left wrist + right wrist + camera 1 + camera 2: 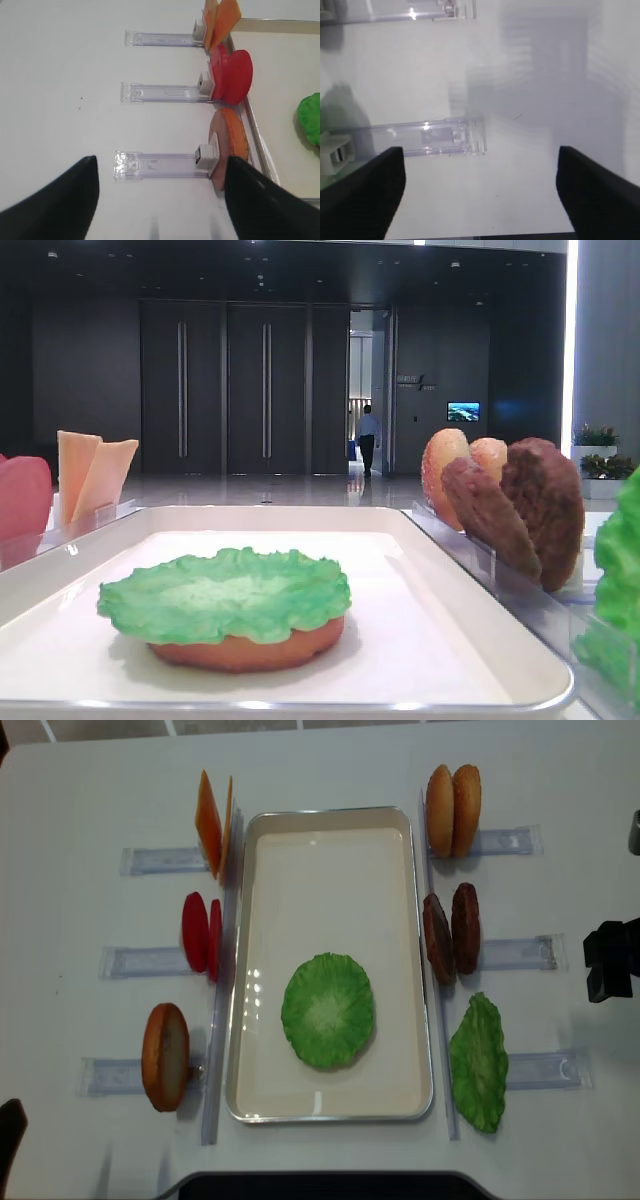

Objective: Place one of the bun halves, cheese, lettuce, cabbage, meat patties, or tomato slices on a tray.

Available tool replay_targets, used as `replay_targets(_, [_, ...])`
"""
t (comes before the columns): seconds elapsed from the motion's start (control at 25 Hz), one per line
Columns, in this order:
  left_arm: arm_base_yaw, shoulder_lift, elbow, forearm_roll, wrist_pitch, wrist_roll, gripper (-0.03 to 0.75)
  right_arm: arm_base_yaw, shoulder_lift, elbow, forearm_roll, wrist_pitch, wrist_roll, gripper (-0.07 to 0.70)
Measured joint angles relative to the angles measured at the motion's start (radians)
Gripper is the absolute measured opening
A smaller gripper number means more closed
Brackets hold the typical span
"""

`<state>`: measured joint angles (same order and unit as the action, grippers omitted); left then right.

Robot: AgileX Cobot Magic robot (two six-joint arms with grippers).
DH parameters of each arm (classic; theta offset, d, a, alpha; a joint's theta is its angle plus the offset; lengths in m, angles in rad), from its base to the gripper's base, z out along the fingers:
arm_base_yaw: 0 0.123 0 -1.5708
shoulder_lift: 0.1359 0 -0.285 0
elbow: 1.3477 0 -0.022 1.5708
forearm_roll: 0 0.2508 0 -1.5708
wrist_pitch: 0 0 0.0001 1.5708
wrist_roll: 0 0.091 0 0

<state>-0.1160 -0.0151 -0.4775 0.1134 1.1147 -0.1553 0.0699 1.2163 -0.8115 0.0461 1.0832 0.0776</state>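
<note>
Lettuce (328, 1010) lying flat on a bun half (245, 648), both toward the near end of the white tray (330, 845), touching its liner. Tray set lengthwise at the middle of a white table (90, 780).

Right gripper (480, 192) hovering above bare table just past a clear holder (427, 136), dark fingers (597, 192) spread wide, gripping nothing. Part of that arm showing as a black block (612, 958) at the right table edge in the overhead view, well apart from the tray.

Left gripper (160, 200) poised high over the table to the left of the tray, fingers (57, 200) wide apart, empty, with a holder carrying another bun half (231, 145) between and beyond them.

Left of the tray, near to far: upright bun half, tomato slices (201, 934), cheese (213, 822). Right of the tray, near to far: second green leaf (478, 1062), meat patties (452, 932), pair of bun halves (453, 809). All standing on edge in clear holders just beside the rim.

Beyond the table, dim hall with dark panelled walls (230, 385), bright doorway with a person (368, 438), small lit screen (463, 411), planters (600, 455) at far right.
</note>
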Motion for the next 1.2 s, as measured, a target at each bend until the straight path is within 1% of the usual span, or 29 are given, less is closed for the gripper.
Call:
replay_targets(0.28, [0.000, 0.000, 0.000, 0.000, 0.000, 0.000, 0.597, 0.000, -0.278, 0.093, 0.000, 0.009, 0.045, 0.582])
replay_targets(0.44, [0.000, 0.000, 0.000, 0.000, 0.000, 0.000, 0.597, 0.000, -0.526, 0.154, 0.000, 0.024, 0.061, 0.582])
replay_targets(0.68, [0.000, 0.000, 0.000, 0.000, 0.000, 0.000, 0.597, 0.000, -0.839, 0.202, -0.001, 0.078, 0.063, 0.582])
replay_targets(0.8, [0.000, 0.000, 0.000, 0.000, 0.000, 0.000, 0.597, 0.000, -0.958, 0.227, -0.010, 0.088, 0.064, 0.582])
replay_targets(0.96, [0.000, 0.000, 0.000, 0.000, 0.000, 0.000, 0.597, 0.000, -1.079, 0.268, -0.037, 0.096, 0.065, 0.581])
replay_targets(1.08, [0.000, 0.000, 0.000, 0.000, 0.000, 0.000, 0.597, 0.000, -1.128, 0.277, -0.067, 0.094, 0.065, 0.581])
replay_targets(1.2, [0.000, 0.000, 0.000, 0.000, 0.000, 0.000, 0.597, 0.000, -1.154, 0.297, -0.094, 0.073, 0.065, 0.581])
